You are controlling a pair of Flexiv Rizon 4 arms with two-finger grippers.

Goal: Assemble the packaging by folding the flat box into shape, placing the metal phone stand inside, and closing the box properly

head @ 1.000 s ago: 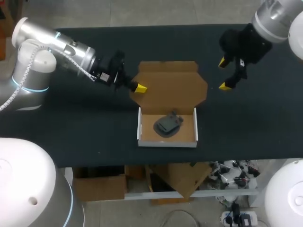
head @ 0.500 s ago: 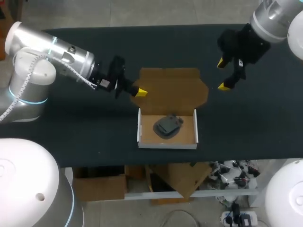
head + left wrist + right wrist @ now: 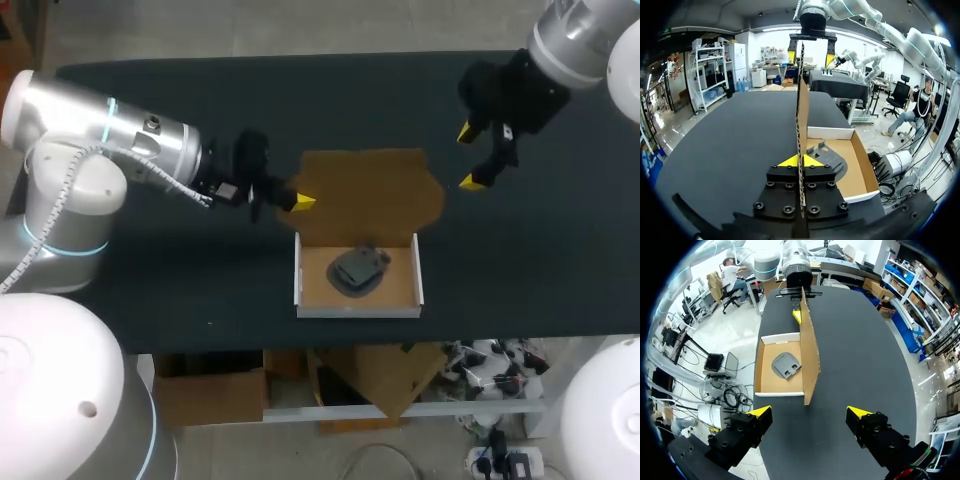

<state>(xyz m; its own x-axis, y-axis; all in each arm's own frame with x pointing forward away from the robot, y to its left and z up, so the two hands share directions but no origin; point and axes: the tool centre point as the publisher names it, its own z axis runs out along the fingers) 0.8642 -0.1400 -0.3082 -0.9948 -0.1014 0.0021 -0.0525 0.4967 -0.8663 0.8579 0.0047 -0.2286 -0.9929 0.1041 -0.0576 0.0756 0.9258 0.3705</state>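
Observation:
An open cardboard box (image 3: 357, 310) with white outer walls sits near the table's front edge. A dark grey phone stand (image 3: 357, 268) lies inside it. The brown lid (image 3: 370, 195) stands raised at the box's back wall, nearly upright. My left gripper (image 3: 303, 202) is shut on the lid's left edge. In the left wrist view the lid (image 3: 802, 100) runs edge-on between the yellow tips of the left gripper (image 3: 801, 161), with the stand (image 3: 827, 157) beside it. My right gripper (image 3: 470, 157) hangs open beyond the lid's right end, touching nothing. The right wrist view shows lid (image 3: 810, 352) and stand (image 3: 786, 365) ahead of its gripper (image 3: 812, 413).
The black tabletop (image 3: 150, 280) stretches to both sides of the box and behind the lid. The table's front edge (image 3: 200, 350) lies just in front of the box.
My left gripper moved forward and slightly right with the lid's edge, tipping the lid up from leaning back. The box shifted a little to the right. The right arm kept still.

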